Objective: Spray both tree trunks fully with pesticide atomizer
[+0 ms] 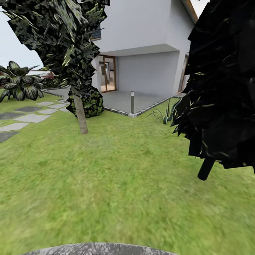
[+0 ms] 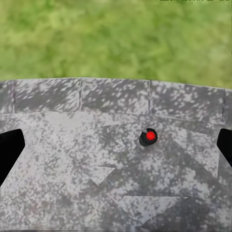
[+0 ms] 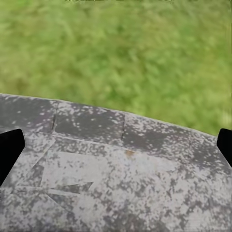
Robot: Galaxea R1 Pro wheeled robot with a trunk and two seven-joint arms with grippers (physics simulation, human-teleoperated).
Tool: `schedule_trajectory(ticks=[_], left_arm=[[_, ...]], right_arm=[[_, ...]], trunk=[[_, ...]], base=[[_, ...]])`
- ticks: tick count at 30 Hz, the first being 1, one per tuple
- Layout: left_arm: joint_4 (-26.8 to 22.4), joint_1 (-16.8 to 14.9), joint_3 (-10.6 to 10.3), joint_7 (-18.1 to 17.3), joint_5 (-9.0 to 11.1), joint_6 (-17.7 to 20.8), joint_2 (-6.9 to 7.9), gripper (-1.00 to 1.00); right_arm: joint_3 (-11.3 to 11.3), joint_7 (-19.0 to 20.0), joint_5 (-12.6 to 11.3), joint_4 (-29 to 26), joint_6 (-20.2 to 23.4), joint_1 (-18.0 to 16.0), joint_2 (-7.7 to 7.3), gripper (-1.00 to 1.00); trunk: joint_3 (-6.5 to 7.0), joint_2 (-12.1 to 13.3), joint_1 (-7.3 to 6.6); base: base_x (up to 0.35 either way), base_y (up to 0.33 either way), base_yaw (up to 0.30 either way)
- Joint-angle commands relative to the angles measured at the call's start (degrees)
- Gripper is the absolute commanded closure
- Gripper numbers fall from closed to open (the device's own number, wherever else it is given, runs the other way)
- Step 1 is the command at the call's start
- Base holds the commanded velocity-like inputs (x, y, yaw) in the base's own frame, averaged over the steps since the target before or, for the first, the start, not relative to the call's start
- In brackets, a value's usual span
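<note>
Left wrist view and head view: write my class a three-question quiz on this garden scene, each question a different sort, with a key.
1. True or false: the small dark spray bottle with a red top stands on grass.
2. The pale mottled tree trunk rises from: A grass, B grey stepping stones, C paving?
3. Fill in: the mottled grey concrete paving borders a green ____.

Key: 1 false, it stands on the paving; 2 A; 3 lawn.

atomizer (image 2: pixel 149 137) label too small; tool (image 2: pixel 116 147) fingertips cropped at edges.

mottled grey floor (image 2: pixel 58 159), atomizer (image 2: pixel 148 137) standing on it
</note>
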Motion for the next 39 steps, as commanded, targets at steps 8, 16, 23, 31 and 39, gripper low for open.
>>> schedule_trajectory(ticks=[8,16,23,31,39], left_arm=[[0.1,-0.1,0.9,-0.1,0.5,-1.8,-0.06,-1.00],[0.1,-0.1,0.9,0.0,0.5,-1.8,-0.09,-1.00],[0.1,-0.1,0.9,0.0,0.5,-1.8,-0.09,-1.00],[0.0,-0.1,0.9,0.0,0.5,-1.8,-0.09,-1.00],[0.1,-0.1,1.0,0.0,0.5,-1.8,-0.09,-1.00]], right_arm=[[0.0,0.0,0.0,0.0,-0.2,0.0,0.00,-1.00],[0.0,0.0,0.0,0.0,-0.2,0.0,0.00,-1.00],[0.0,0.0,0.0,0.0,-0.2,0.0,0.00,-1.00],[0.0,0.0,0.0,0.0,-0.2,0.0,0.00,-1.00],[0.0,0.0,0.0,0.0,-0.2,0.0,0.00,-1.00]], trunk=[[-0.05,0.0,0.00],[-0.05,0.0,0.00],[-0.05,0.0,0.00],[-0.05,0.0,0.00],[-0.05,0.0,0.00]], base=[[0.000,-0.064,0.258],[0.000,-0.252,0.060],[0.000,-0.265,0.001],[0.000,-0.267,0.000],[0.000,-0.268,0.084]])
